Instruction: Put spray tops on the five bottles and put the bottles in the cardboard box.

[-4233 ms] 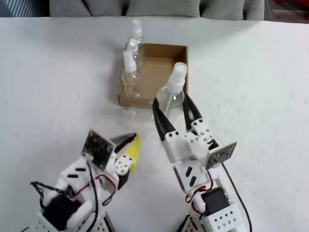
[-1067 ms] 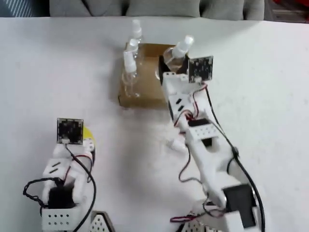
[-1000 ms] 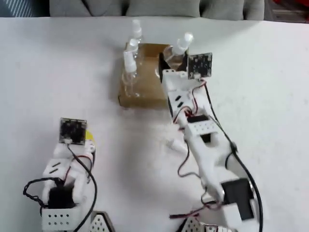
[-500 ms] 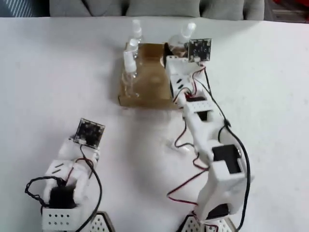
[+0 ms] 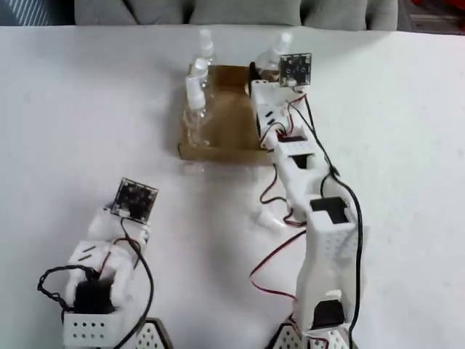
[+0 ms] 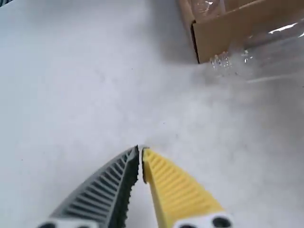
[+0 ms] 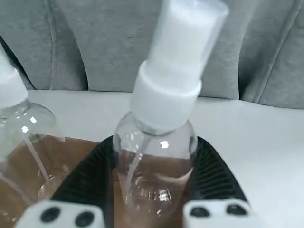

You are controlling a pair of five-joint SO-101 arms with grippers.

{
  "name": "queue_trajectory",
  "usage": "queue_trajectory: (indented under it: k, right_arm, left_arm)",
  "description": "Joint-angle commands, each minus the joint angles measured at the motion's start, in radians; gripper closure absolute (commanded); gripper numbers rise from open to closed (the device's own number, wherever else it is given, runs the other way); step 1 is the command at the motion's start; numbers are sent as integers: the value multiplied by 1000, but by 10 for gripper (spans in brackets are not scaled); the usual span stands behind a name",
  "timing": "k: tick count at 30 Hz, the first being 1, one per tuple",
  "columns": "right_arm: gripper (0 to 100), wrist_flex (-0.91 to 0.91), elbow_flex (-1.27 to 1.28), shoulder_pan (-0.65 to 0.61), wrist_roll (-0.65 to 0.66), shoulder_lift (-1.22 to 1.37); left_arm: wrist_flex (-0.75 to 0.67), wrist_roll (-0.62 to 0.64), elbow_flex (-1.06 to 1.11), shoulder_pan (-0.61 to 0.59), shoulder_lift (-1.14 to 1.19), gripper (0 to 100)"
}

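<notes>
The cardboard box (image 5: 227,142) stands at the table's far middle. Three clear bottles with white spray tops (image 5: 197,93) stand along its left side. My right gripper (image 7: 154,190) is shut on another clear bottle (image 7: 156,156) with a white spray top (image 7: 175,71), held upright between the black fingers at the box's far right corner (image 5: 282,43). A neighbouring bottle (image 7: 19,123) stands beside it over the brown box floor. My left gripper (image 6: 141,150) is shut and holds nothing, low over bare table toward the near left, well short of the box (image 6: 223,23).
A clear plastic piece (image 6: 228,61) glints on the table against the box's near corner. A small clear item (image 5: 272,219) lies beside the right arm. Grey cushions (image 7: 95,42) run behind the table's far edge. Open white table surrounds the box.
The right arm carried its bottle from in front of the box to the far right corner. The left arm drew back to the near left and its gripper shut.
</notes>
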Motion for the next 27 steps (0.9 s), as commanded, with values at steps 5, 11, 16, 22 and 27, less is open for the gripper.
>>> queue_trajectory:
  k: [5, 11, 16, 22, 27]
  right_arm:
    - [983, -15, -77, 16, 37, 18]
    - [983, -15, -77, 16, 37, 18]
    - [983, -15, -78, 16, 38, 18]
    - [983, 76, -141, 27, 38, 21]
    - [983, 110, -209, 30, 38, 88]
  left_arm:
    - [-2, -9, -2, 13, -2, 978]
    - [-3, -9, -2, 13, -2, 978]
    - [-3, -9, -2, 13, -2, 978]
    - [-3, -9, -2, 13, -2, 978]
    - [-3, -9, -2, 13, -2, 978]
